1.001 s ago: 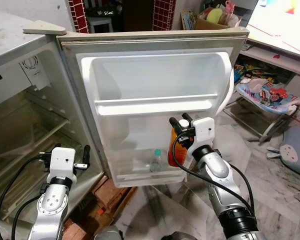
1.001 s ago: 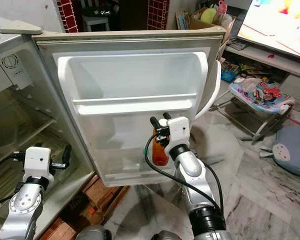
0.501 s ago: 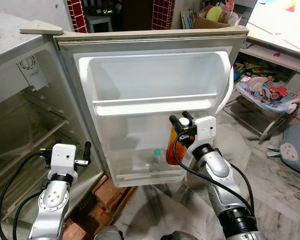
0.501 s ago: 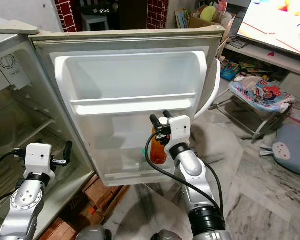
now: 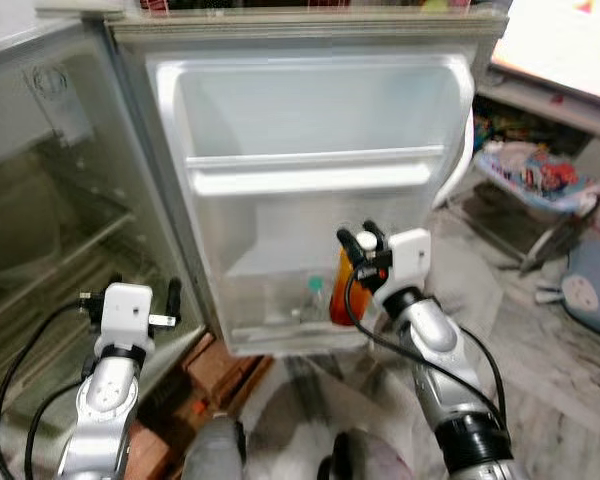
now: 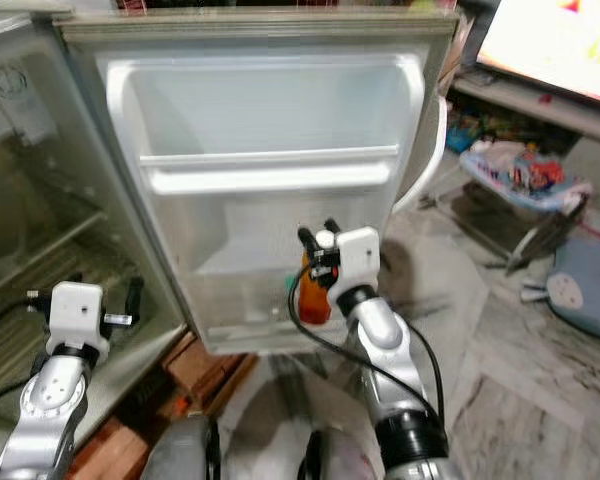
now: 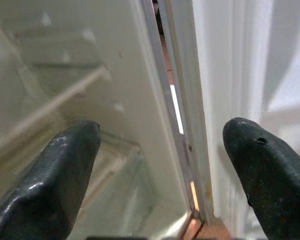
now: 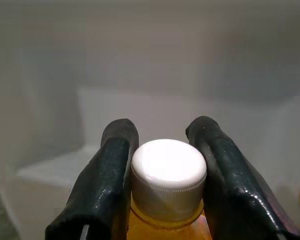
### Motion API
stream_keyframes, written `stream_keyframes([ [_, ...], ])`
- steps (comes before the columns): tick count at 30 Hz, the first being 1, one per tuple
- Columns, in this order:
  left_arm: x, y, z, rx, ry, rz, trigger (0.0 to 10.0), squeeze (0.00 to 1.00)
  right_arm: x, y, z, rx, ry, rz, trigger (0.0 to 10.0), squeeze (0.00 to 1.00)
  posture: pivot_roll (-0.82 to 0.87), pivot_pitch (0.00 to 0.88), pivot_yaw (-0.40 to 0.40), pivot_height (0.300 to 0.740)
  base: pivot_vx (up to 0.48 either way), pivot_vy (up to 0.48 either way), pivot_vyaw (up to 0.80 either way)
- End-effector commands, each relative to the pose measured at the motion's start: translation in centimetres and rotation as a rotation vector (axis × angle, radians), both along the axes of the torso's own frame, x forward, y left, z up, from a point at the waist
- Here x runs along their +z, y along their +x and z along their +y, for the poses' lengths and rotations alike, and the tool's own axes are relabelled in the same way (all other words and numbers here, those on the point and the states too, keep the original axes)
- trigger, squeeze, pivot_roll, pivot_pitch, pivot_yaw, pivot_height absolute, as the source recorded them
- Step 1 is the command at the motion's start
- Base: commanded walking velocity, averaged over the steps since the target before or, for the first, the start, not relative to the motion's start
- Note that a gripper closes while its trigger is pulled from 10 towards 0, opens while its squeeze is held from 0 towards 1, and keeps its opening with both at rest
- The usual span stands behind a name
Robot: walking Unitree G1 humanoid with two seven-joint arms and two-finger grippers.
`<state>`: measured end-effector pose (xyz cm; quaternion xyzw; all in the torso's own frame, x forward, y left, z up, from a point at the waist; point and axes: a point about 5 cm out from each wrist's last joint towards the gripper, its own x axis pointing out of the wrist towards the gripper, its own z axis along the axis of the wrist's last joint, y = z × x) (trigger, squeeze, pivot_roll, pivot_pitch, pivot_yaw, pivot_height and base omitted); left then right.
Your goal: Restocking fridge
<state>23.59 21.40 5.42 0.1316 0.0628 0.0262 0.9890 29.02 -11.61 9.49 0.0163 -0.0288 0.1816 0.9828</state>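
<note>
In the centre of the left eye view an open fridge door (image 5: 310, 150) faces the camera, its white inner liner carrying an upper door shelf (image 5: 315, 175) across the middle of the frame and a lower door bin (image 5: 280, 330) below it. The right gripper (image 5: 358, 240), just right of centre, is closed on the neck of an orange juice bottle (image 5: 342, 290) with a white cap (image 8: 168, 167); in the right wrist view the two black fingers (image 8: 107, 185) press against either side of that cap. The bottle hangs upright in front of the right end of the lower door bin. Just to its left in the bin stands a small clear bottle with a teal cap (image 5: 315, 290).

The left gripper (image 5: 140, 300), in the lower left of the frame, is open wide and holds nothing. In the left wrist view its fingers (image 7: 60, 175) frame the door's hinge edge and the fridge interior (image 5: 50, 250), which occupies the left side of the frame with glass shelves inside.

At the right edge lie a baby bouncer (image 5: 535, 180) and a grey cushion (image 5: 590, 290) on the marble floor (image 5: 570, 380).
</note>
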Motion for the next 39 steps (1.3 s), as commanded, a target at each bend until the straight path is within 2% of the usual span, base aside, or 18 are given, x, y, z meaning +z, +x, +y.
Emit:
stream_keyframes([
  [1,0.17,0.10,0.00,-0.007,0.013,-0.007,10.0,0.00,0.76,0.15,-0.05,0.001,0.000,-0.035,10.0,0.00,0.13,0.019,-0.038,0.628,0.000,0.000,0.00],
  [23,0.55,0.41,-0.44,-0.033,0.007,-0.042,10.0,0.00,0.76,0.20,0.18,0.007,-0.017,-0.040,10.0,0.00,0.13,0.025,-0.041,0.628,0.000,0.000,0.00],
  [39,0.43,0.40,-0.60,-0.050,0.002,-0.046,10.0,0.00,0.72,0.19,0.29,0.012,-0.038,-0.046,10.0,0.00,0.13,0.027,-0.043,0.628,0.315,0.000,0.00],
])
